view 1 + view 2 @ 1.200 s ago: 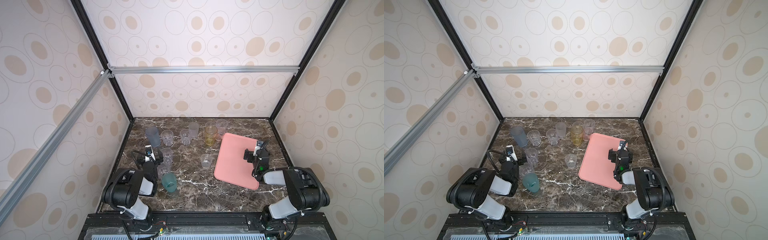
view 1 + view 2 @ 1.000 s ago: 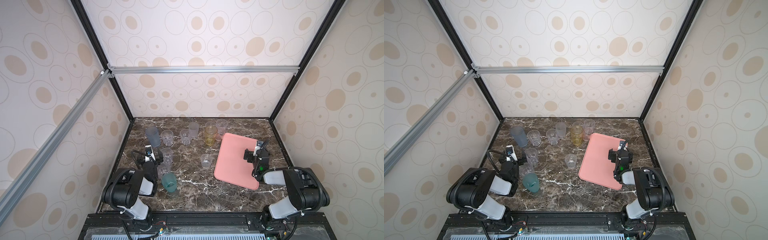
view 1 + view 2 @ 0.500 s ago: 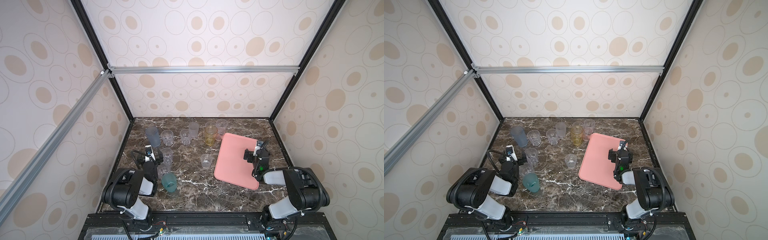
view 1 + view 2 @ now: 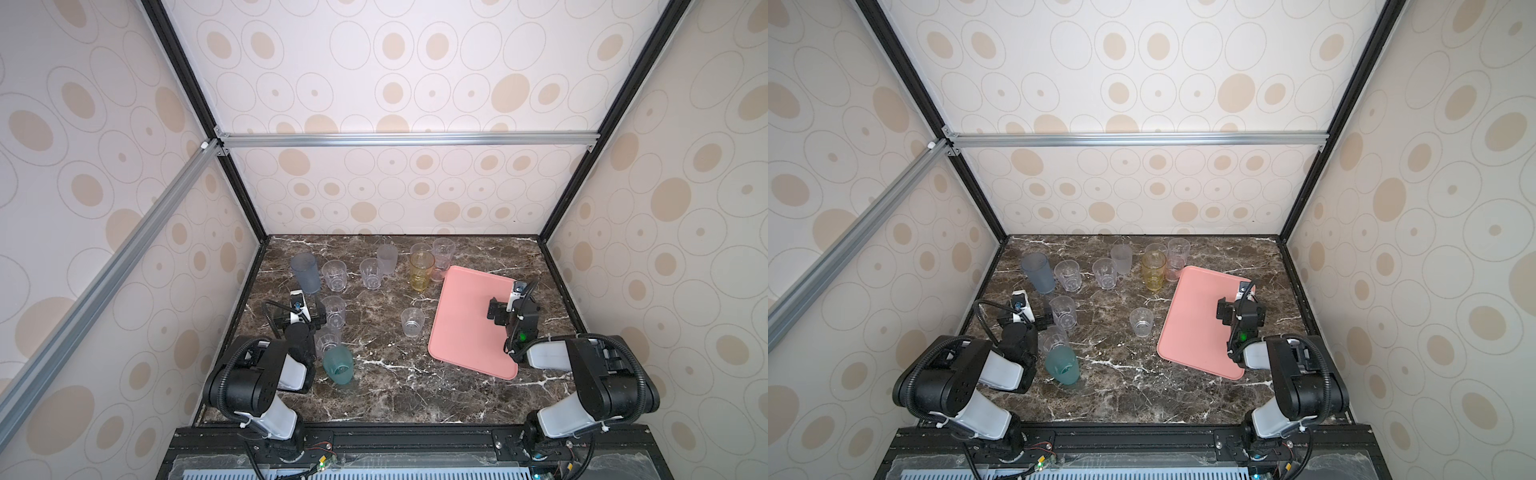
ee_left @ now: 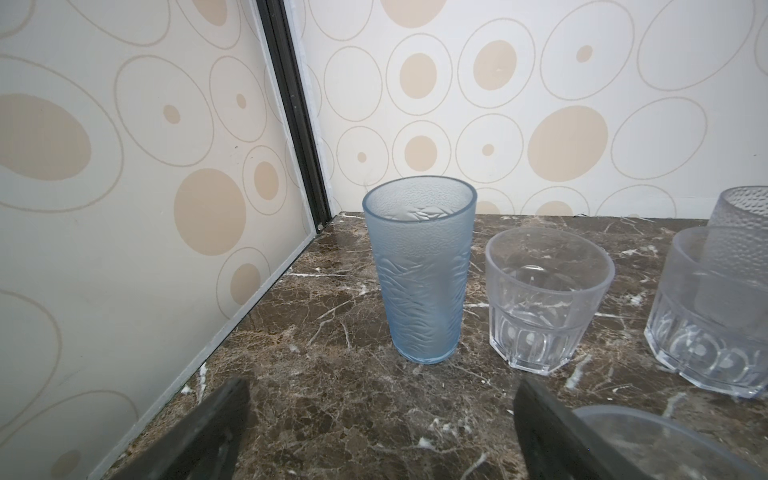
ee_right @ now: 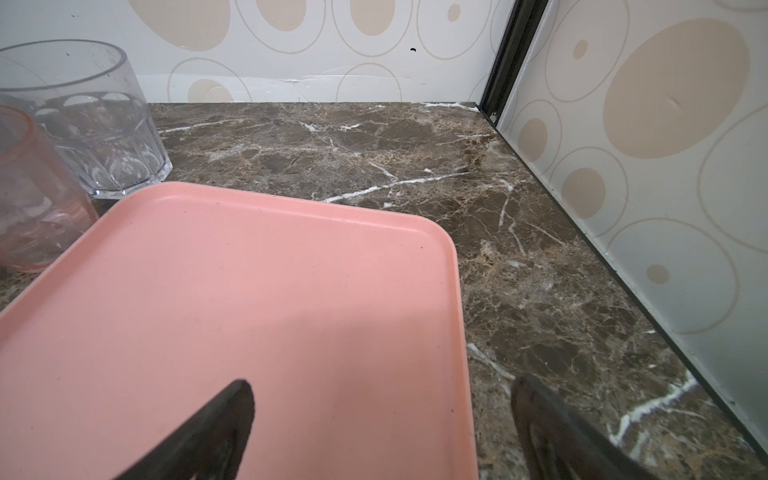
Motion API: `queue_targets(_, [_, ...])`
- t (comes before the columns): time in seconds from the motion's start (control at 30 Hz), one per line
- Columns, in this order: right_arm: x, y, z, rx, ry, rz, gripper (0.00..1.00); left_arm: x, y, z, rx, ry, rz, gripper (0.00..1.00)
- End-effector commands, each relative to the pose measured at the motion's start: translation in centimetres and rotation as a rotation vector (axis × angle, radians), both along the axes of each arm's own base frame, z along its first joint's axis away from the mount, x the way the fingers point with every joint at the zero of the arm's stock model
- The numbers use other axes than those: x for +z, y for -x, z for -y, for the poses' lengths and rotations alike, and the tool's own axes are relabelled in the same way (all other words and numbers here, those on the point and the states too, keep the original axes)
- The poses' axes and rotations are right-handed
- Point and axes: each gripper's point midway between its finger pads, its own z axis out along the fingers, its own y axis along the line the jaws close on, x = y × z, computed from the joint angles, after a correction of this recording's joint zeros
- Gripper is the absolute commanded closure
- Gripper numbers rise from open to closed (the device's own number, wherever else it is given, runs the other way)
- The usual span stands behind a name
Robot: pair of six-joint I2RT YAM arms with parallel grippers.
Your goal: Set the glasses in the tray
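- Nothing has changed over the last second: both arms stay parked and no glass has shifted. My read is that the task has not started.
- The tray (image 4: 465, 316) is bare in both top views. All the glasses (image 4: 370, 272) stand upright on the table (image 4: 395, 386), left of the tray or behind its far corner.
- The left gripper (image 5: 381, 386) is spread wide and holds nothing. The blue-grey glass (image 5: 419, 270) stands straight ahead of it, near but not between the fingers.
- A short clear glass (image 5: 540, 303) stands just beside the blue-grey one. Another clear glass (image 4: 334, 311) sits right next to this gripper's side in a top view.
- The teal glass (image 4: 338, 365) stands beside the left arm, behind the gripper.
- The right gripper (image 6: 382, 384) is spread and empty, low over the tray's far right corner. One finger is over the tray, the other past its rim.
- The pink glass (image 6: 33, 199) and a clear one (image 6: 95, 124) stand by the tray's far left corner, well off the right gripper's line.
- The likely first pick is the blue-grey glass, with the left gripper.
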Motion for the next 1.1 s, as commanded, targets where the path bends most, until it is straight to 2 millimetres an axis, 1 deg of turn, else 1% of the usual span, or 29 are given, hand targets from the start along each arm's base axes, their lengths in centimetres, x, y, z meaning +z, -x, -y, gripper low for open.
queue_targets(0.0, [0.3, -0.3, 0.0, -0.005, 0.015, 0.006, 0.00, 0.5, -0.4, -0.3, 0.010, 0.009, 0.018, 0.01])
queue_targets(0.1, [0.3, -0.4, 0.0, -0.002, 0.006, 0.005, 0.00, 0.1, -0.9, -0.7, 0.004, 0.037, -0.004, 0.01])
queue_targets(0.2, [0.3, -0.3, 0.0, 0.003, 0.008, 0.007, 0.00, 0.2, -0.8, -0.8, 0.002, 0.037, 0.001, 0.01])
queue_targets(0.27, [1.3, -0.4, -0.6, 0.045, 0.019, 0.033, 0.00, 0.5, -0.7, -0.2, -0.029, 0.021, 0.008, 0.01])
queue_targets(0.3, [1.7, -0.3, -0.8, 0.053, 0.024, 0.018, 0.00, 0.6, -0.8, 0.1, -0.035, 0.011, 0.005, 0.01])
queue_targets(0.37, [2.6, -0.1, -0.7, 0.042, 0.017, -0.037, 0.00, 1.2, -0.2, -0.2, -0.009, 0.012, 0.027, 0.01])
queue_targets(0.47, [4.2, 0.2, -0.7, 0.041, 0.014, -0.023, 0.00, 1.9, 0.0, 0.1, 0.000, -0.011, 0.026, 0.01])
queue_targets(0.6, [5.3, 0.9, -0.3, -0.016, -0.035, -0.049, 0.00, 2.6, 0.0, 0.2, 0.037, -0.033, 0.019, 0.01])
queue_targets(0.73, [7.2, 2.5, 0.5, -0.123, -0.041, -0.133, 0.00, 3.2, 0.5, -0.9, 0.144, -0.005, 0.000, 0.01])
queue_targets(0.8, [8.1, 3.3, 0.7, -0.180, -0.104, -0.159, 0.00, 3.8, 0.8, -1.4, 0.189, 0.035, 0.001, 0.01])
queue_targets(0.83, [8.3, 3.7, 1.0, -0.239, -0.171, -0.159, 0.00, 3.8, 1.1, -1.8, 0.222, 0.059, -0.014, 0.01])
queue_targets(0.87, [8.1, 4.2, 1.1, -0.303, -0.270, -0.168, 0.00, 3.9, 1.4, -2.2, 0.255, 0.088, -0.021, 0.01])
queue_targets(0.9, [7.7, 4.2, 0.2, -0.275, -0.350, -0.202, 0.00, 3.9, 1.6, -2.6, 0.282, 0.111, -0.031, 0.01])
queue_targets(0.93, [7.4, 3.5, -2.0, -0.132, -0.433, -0.246, 0.00, 4.2, 1.8, -2.8, 0.305, 0.142, -0.039, 0.01])
queue_targets(0.97, [7.1, 3.4, -3.3, -0.075, -0.498, -0.283, 0.02, 4.2, 2.0, -3.0, 0.329, 0.170, -0.062, 0.01])
queue_targets(1.03, [6.2, 4.1, -3.5, -0.105, -0.536, -0.362, 0.07, 5.0, 2.2, -3.2, 0.361, 0.229, -0.085, 0.01])
queue_targets(1.07, [5.6, 4.6, -3.3, -0.129, -0.540, -0.407, 0.07, 5.6, 2.1, -3.2, 0.367, 0.258, -0.090, 0.01])
